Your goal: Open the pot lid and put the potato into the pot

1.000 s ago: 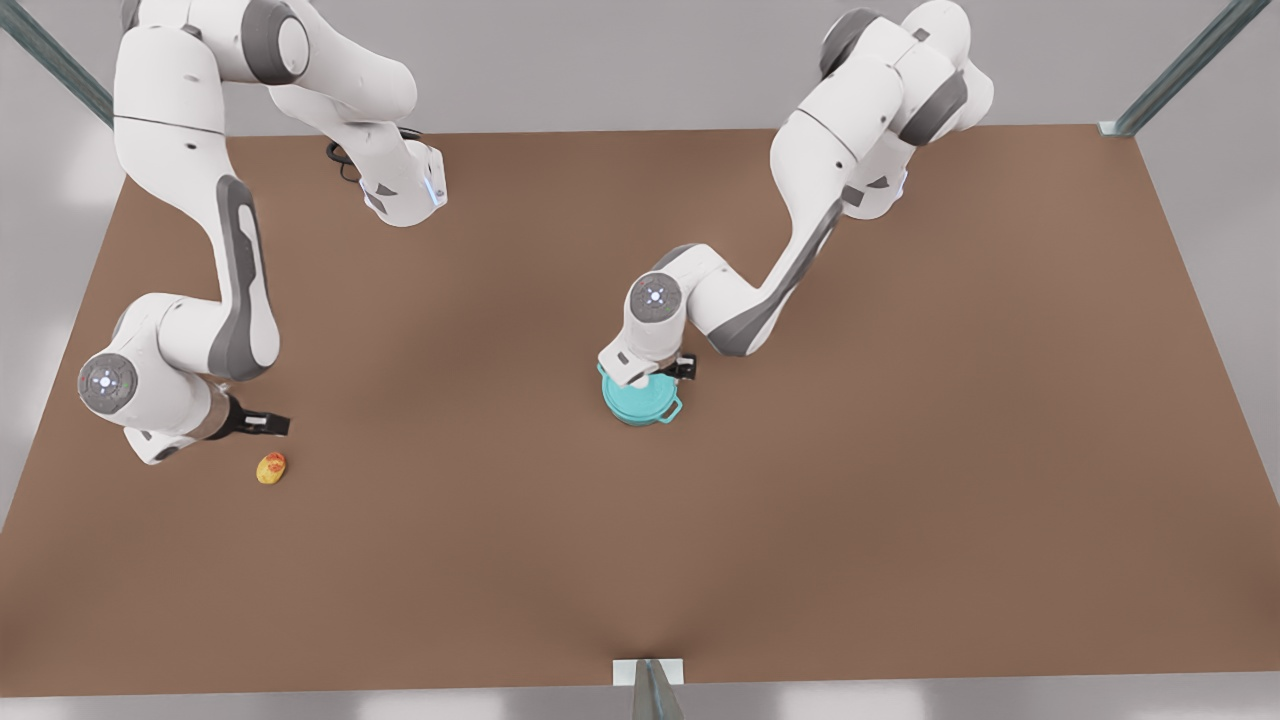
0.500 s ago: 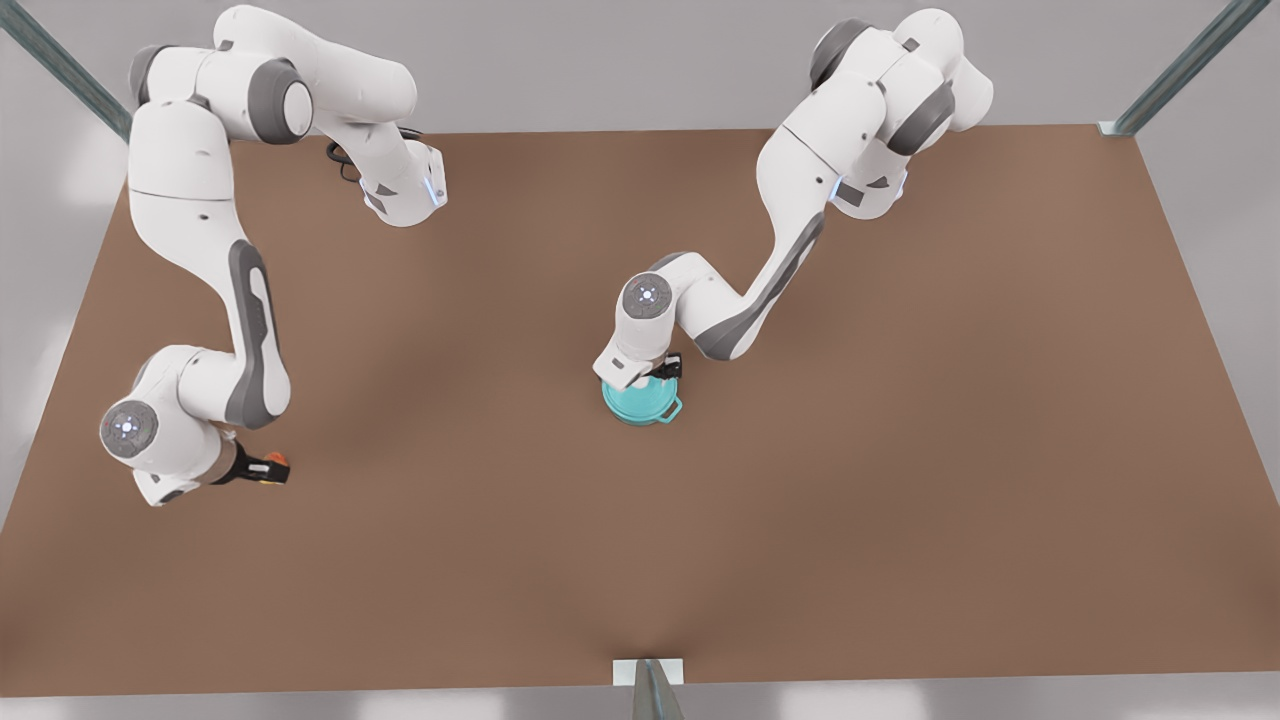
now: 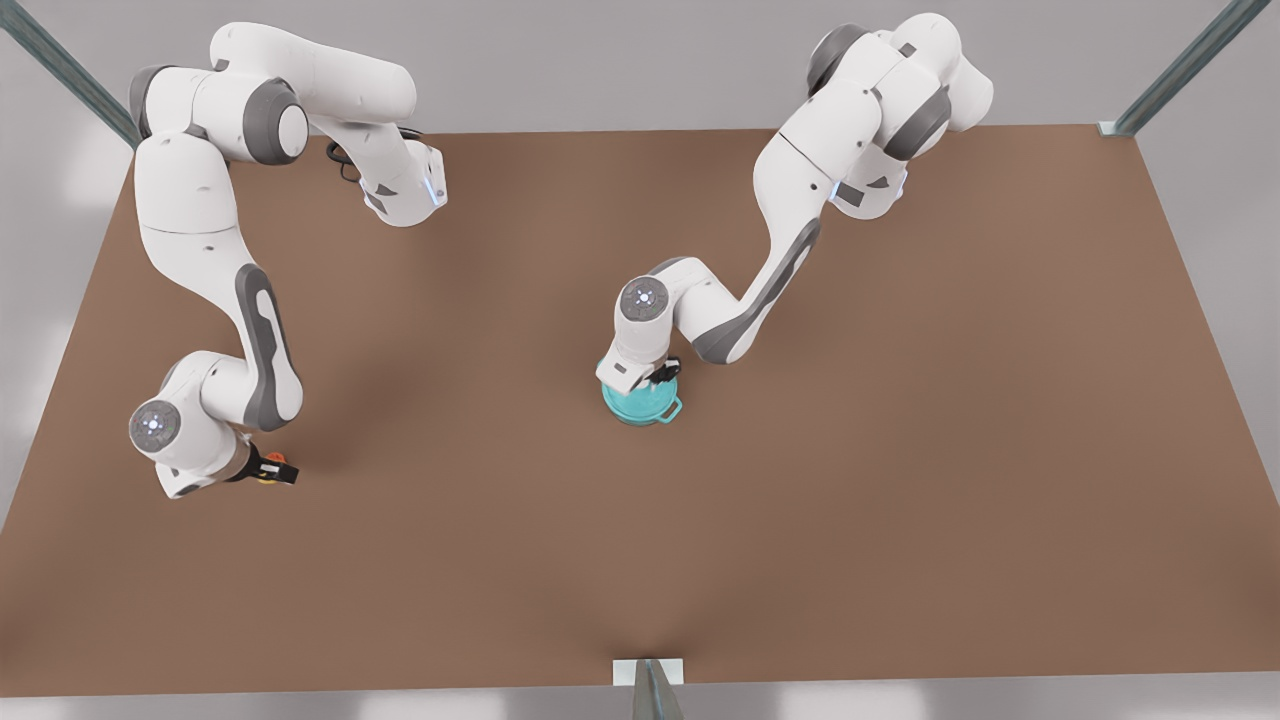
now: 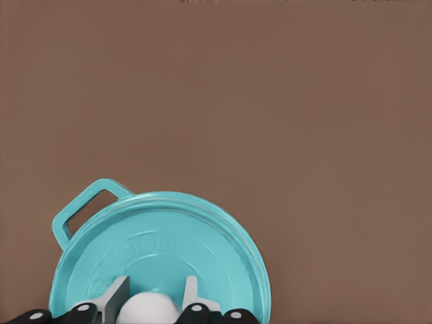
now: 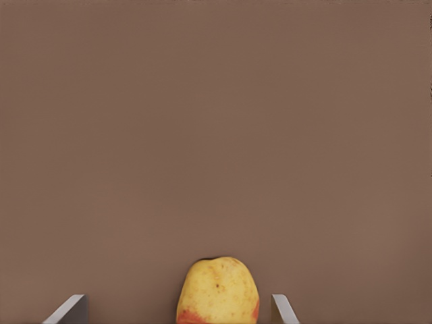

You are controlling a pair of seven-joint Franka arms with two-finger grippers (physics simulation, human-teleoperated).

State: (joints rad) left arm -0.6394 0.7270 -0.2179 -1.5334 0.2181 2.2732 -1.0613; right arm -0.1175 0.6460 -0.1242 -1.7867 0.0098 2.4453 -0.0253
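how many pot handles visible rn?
2. One loop handle juts toward the front view's right, under the left tool; the left wrist view shows one handle too. Could be the same.

Even, bright, diffuse light; soft faint shadows on the counter point(image 3: 900, 450) beneath the arms; no glare; slightly soft renders.

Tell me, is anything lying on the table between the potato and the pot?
No. In the front view, the stretch of brown table between the potato and the pot is bare.
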